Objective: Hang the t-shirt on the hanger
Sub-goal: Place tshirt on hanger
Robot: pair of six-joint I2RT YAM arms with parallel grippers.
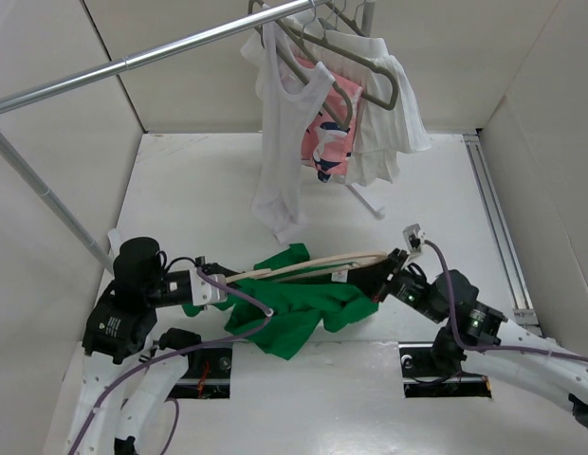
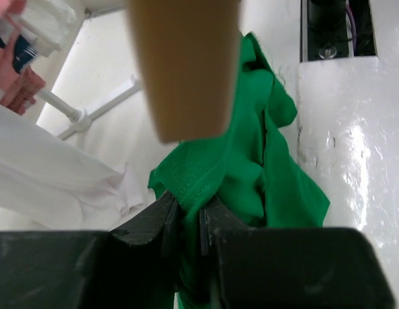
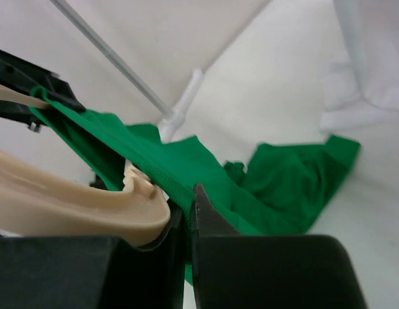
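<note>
Green cotton is pinched in both your grippers. Your left gripper (image 2: 188,210) is clamped on a fold of the t-shirt (image 1: 294,318). Your right gripper (image 3: 184,209) is closed on its stitched edge, just beside one end of the hanger (image 1: 318,264). The hanger spans the gap between the two arms, above the shirt, which hangs in folds over the table (image 1: 370,398). You look about midway: the edge is stretched along the hanger, but the shoulders are not yet seated on it.

A white sleeveless tank top (image 1: 280,142), a pink patterned garment (image 1: 324,144) and a white pleated garment (image 1: 394,123) hang on grey-brown plastic hangers (image 1: 370,71) from a silver metal rail (image 1: 161,55) above the white table (image 1: 199,180).
</note>
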